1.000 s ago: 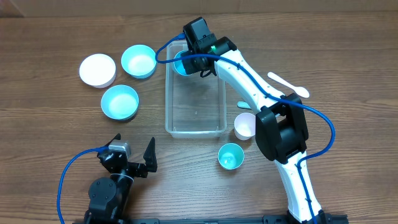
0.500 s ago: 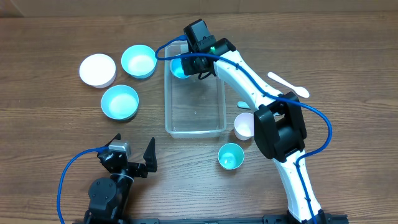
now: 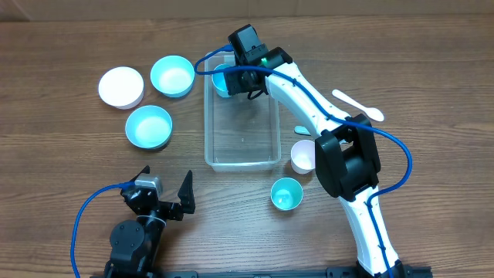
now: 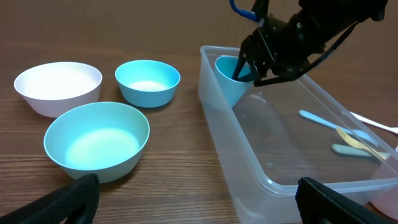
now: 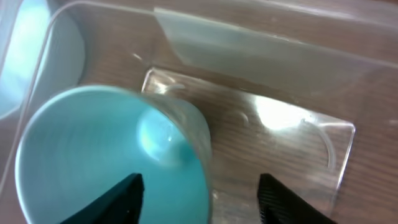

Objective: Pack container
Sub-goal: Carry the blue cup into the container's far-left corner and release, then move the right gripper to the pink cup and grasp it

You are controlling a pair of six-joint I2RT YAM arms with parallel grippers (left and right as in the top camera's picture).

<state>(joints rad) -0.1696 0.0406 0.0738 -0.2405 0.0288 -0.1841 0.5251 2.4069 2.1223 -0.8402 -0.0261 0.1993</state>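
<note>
The clear rectangular container lies lengthwise mid-table; its near rim shows in the left wrist view. A light-blue cup leans tilted in its far left corner, mouth facing the right wrist camera. My right gripper reaches down into that corner. It is open, one finger inside the cup's mouth and the other outside its wall, neither pressing it. My left gripper is open and empty near the table's front left.
Left of the container stand a white bowl and two light-blue bowls. To its right are a white cup, another blue cup, a white spoon and more spoons.
The right jaws have parted from shut on the blue cup to open. The cup now leans in the container's far corner. The left arm has not moved.
</note>
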